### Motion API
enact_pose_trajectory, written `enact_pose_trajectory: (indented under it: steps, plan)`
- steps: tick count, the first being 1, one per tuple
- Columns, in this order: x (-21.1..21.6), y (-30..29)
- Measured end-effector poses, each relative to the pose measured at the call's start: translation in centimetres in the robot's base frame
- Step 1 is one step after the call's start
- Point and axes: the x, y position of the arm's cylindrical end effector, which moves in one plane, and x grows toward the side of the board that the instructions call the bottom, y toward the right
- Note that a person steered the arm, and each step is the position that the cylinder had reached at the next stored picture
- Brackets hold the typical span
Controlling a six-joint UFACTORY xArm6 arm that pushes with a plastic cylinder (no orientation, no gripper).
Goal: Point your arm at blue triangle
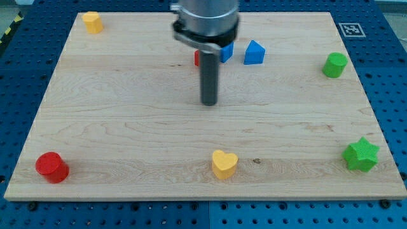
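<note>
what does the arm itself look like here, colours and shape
My arm ends in a straight dark grey cylindrical rod, matte and unmarked, equally wide down to my tip. Above it sits a wider, lighter grey round housing with a black band. No cables or labels show.

Far left on table (127, 127): yellow block (93, 21). Near left: red cylinder (51, 167). Near centre: yellow heart (224, 164). Right: green cylinder (334, 65), green star (360, 154).

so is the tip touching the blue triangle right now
Apart. The camera view shows my tip resting on bare wood toward the view's bottom-left of the blue triangle, with a plain stretch of board between them.
</note>
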Motion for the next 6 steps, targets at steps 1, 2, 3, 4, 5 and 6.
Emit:
enact_pose_trajectory:
  steps: [1,2,3,4,5,6]
  plan:
    - [0.0,4.07]
    - [0.0,4.34]
    - [0.0,4.34]
    - [0.0,4.29]
    - [0.0,4.18]
    - [0.0,4.1]
